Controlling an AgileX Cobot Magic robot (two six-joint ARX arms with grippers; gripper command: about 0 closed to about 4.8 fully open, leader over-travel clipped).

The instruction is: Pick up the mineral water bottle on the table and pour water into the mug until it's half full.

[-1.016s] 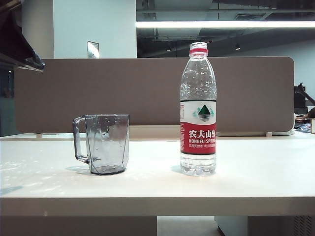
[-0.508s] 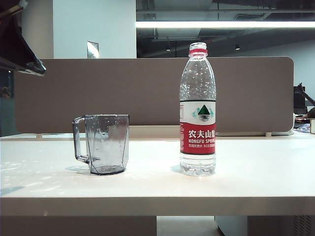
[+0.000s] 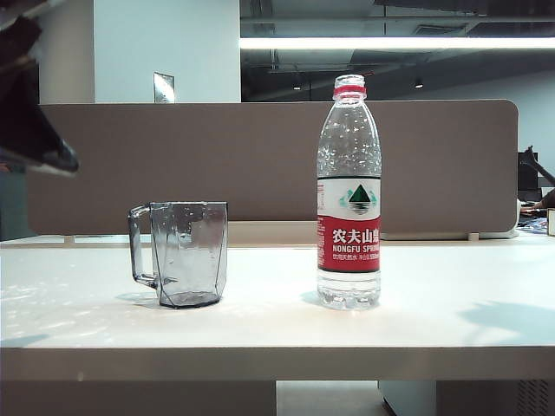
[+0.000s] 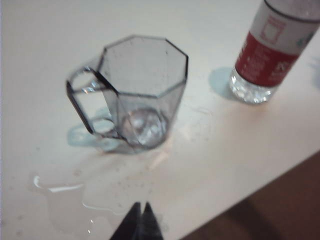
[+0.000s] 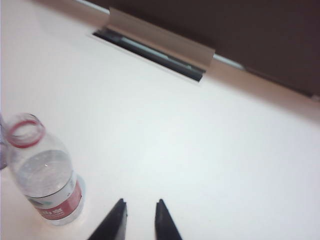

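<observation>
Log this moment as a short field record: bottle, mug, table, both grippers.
bottle: tall clear plastic bottle with red-and-white label, upright, uncapped, unheld
mug: smoky grey faceted plastic mug, upright, apart from bottle
table: off-white tabletop, puddle near mug
left gripper: shut, above the mug's side
right gripper: slightly open, empty, beside bottle

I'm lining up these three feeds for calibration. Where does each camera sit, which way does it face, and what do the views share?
Exterior view: low at the table's front edge, looking level across it at the mug and mineral water bottle; a dark arm part shows upper left.
Left wrist view: above the near edge, looking down at the mug and puddles; left gripper tips together.
Right wrist view: high, looking down past the bottle's open mouth toward the divider; right gripper tips slightly apart.
Shared: the bottle appears in all three, the mug in two.
</observation>
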